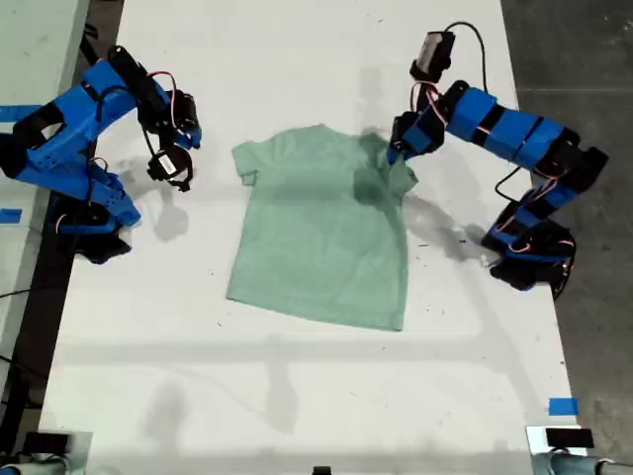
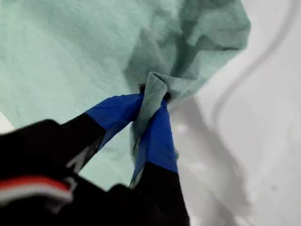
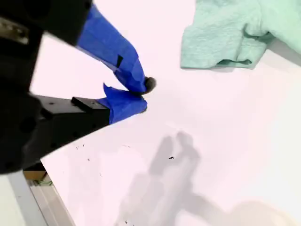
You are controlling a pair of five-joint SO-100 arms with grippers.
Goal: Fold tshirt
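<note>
The pale mint-green tshirt (image 1: 316, 228) lies mostly flat on the white table (image 1: 297, 396), neck toward the far side. At the exterior view's right, my first gripper (image 1: 396, 150) is shut on the sleeve there, and the cloth is bunched and lifted a little. Up close, the first gripper (image 2: 153, 94) pinches a fold of the tshirt (image 2: 70, 47) between its blue-taped fingers. My second gripper (image 1: 170, 168) hangs above bare table at the exterior view's left, apart from the other sleeve. In the second wrist view the second gripper (image 3: 141, 96) is shut on nothing, with the tshirt (image 3: 235, 33) sleeve a short way off.
Both arm bases stand on the table, one at each side of the exterior view. A blue tape mark (image 1: 562, 406) sits near the front corner on the exterior view's right. Grey floor (image 1: 584, 59) lies beyond the table edge on that side.
</note>
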